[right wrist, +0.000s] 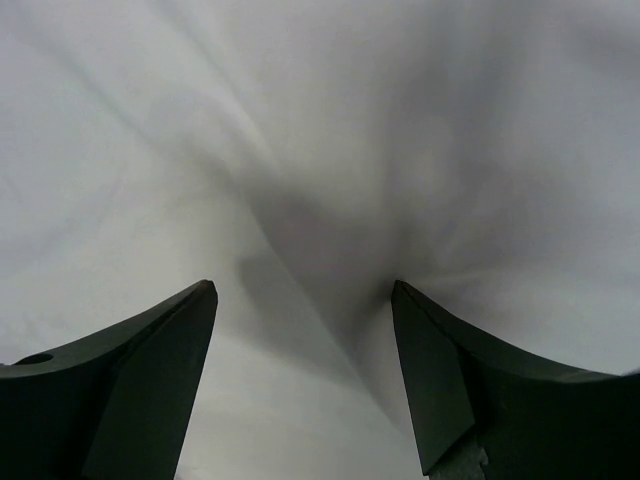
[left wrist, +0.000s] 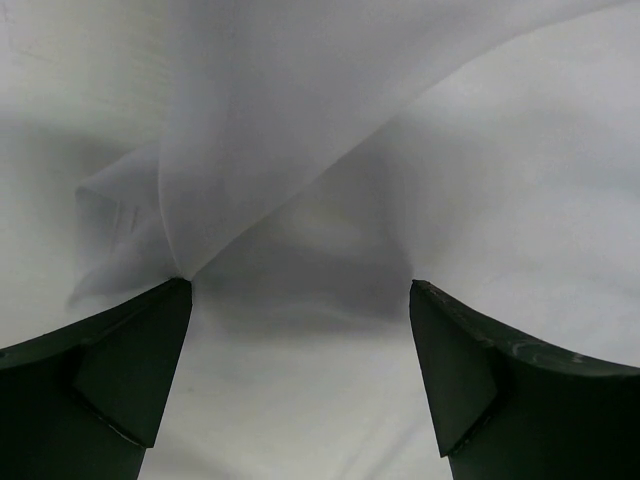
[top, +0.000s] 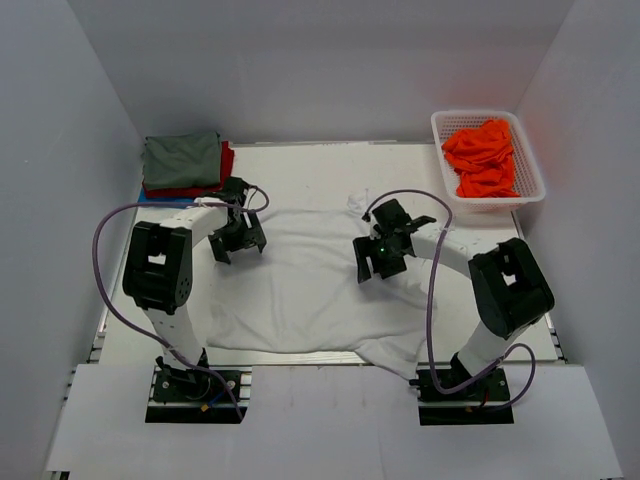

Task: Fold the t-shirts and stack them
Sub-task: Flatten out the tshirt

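Hovering over the cloth, my left tool stands released, jaws wide apart with nothing between them, and a raised fold of the white t-shirt lies just ahead of one finger's tip. My right tool is likewise spread and grasps nothing, with only smooth white fabric and a soft crease beneath it. Seen from above, both tools sit over the upper part of that shirt, the left toward its left edge and the right toward its right. The shirt itself lies spread across the middle of the bench, its lower right corner rumpled near my right base. I judge the task partly done. At the far left corner an olive-grey shirt rests folded on a red shirt, with a sliver of blue cloth under them, so a stack is begun. The white one is laid out but not yet folded, and the orange shirts wait crumpled in the basket at the far right. How many orange pieces lie there I cannot tell, nor how neat the stack's lower layers are, since the top shirt covers them. The wrist views show only white cloth, too close to say which part of the shirt it is or whether my fingertips touch it.
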`<state>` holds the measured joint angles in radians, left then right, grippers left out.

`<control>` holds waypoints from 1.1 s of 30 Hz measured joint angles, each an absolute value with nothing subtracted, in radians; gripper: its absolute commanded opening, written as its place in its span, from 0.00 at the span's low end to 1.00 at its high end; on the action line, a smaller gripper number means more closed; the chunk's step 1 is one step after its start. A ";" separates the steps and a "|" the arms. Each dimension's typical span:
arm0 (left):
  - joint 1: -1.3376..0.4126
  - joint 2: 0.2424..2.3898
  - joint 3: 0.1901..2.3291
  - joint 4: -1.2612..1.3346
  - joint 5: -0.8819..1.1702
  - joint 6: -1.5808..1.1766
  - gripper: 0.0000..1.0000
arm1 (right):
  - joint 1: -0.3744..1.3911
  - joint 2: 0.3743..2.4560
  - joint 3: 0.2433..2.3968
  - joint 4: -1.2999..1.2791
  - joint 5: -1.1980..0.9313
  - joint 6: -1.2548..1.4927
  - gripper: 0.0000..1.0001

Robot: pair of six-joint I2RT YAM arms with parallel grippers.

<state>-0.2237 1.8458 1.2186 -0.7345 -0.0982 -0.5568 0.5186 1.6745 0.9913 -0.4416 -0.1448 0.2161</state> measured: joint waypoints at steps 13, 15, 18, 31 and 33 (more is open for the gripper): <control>-0.229 1.851 1.536 -0.774 -0.130 -0.553 1.00 | 0.469 1.855 1.707 -0.590 0.209 0.310 0.60; -0.228 1.882 1.575 -0.774 -0.131 -0.553 1.00 | 0.448 1.937 1.790 -0.596 0.224 0.325 0.56; -0.228 1.954 1.610 -0.763 -0.125 -0.550 1.00 | 0.425 2.069 1.853 -0.613 0.234 0.337 0.56; -0.228 2.106 1.600 -0.780 -0.081 -0.539 1.00 | 0.410 2.320 1.974 -0.661 0.203 0.357 0.52; -0.228 2.106 1.599 -0.780 -0.079 -0.539 1.00 | 0.406 2.320 1.976 -0.655 0.204 0.360 0.52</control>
